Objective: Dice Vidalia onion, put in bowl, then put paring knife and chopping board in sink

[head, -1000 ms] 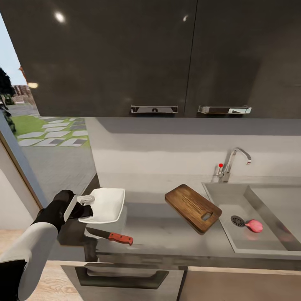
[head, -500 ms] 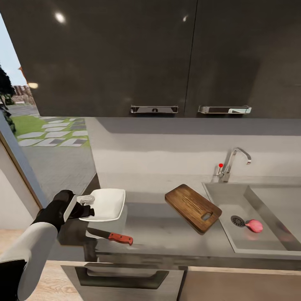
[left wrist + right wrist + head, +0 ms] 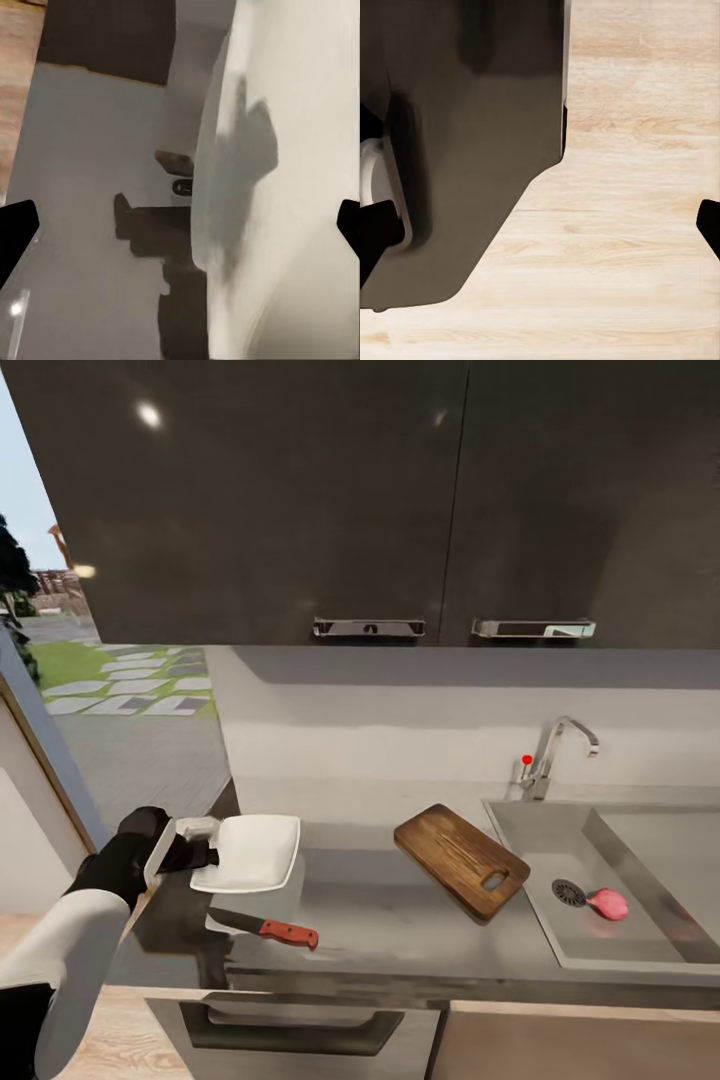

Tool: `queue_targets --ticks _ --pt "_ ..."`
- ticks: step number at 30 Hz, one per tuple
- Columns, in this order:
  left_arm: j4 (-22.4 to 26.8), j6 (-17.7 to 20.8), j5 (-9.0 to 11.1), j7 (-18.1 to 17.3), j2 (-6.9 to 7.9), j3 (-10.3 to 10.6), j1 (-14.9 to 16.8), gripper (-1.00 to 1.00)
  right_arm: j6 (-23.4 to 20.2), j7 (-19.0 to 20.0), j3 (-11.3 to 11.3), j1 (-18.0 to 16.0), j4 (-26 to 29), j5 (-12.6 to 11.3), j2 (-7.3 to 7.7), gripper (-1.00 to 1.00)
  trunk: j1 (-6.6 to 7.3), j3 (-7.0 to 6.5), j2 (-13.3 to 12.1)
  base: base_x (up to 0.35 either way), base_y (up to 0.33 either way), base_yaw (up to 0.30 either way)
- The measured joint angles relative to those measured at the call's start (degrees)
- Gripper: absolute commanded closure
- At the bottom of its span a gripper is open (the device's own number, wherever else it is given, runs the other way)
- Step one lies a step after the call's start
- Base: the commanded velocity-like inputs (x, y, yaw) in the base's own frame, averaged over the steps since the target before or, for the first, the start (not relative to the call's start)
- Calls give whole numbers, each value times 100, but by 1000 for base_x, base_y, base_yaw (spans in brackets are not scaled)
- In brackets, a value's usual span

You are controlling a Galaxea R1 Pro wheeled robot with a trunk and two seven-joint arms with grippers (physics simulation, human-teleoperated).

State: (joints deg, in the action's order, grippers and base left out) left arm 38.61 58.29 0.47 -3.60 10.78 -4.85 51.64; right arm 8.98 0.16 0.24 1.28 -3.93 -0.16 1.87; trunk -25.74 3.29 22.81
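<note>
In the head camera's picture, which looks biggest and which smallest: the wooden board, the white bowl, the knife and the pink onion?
1. Chopping board, largest.
2. Bowl, close behind; its edge is partly hidden by the left gripper, so these two are nearly a toss-up.
3. Paring knife.
4. Vidalia onion, smallest.

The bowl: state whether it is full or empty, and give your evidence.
Empty. The bowl shows only a bare white inside in the head view; the Vidalia onion lies whole in the sink.

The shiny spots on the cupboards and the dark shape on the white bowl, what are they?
Head view: lamp glare on the glossy cupboards. Left wrist view: a shadow lies across the bowl, which looks blurry up close.
</note>
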Motion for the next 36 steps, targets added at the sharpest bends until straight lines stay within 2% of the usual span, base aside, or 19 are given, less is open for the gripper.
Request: queue_targets --ticks 9,10,13,16,22,33,36 --pt "186 0 -1 0 -23 11 -1 -100 0 0 0 0 0 0 -2 -100 0 -83 0 0 0 0" --pt "197 0 1 0 -44 12 -1 -100 0 0 0 0 0 0 -2 -100 0 -92 0 0 0 0" --pt "347 0 6 0 -237 13 -1 -100 0 0 0 0 0 0 -2 -100 0 -120 0 0 0 0" --pt "493 0 0 1 -288 12 -1 -100 3 0 0 0 0 0 -1 -100 0 -146 0 0 0 0" --pt "863 5 -2 2 -319 11 -1 -100 8 0 0 0 0 0 -2 -100 0 -198 0 0 0 0" --pt "998 -28 -2 -32 -355 26 2 -100 9 0 0 -2 0 0 -1 -100 -1 -285 5 0 0 0" --pt "1014 -268 -2 -50 -368 28 2 -100 10 0 0 -3 0 0 -2 -100 -1 -309 7 0 0 0"
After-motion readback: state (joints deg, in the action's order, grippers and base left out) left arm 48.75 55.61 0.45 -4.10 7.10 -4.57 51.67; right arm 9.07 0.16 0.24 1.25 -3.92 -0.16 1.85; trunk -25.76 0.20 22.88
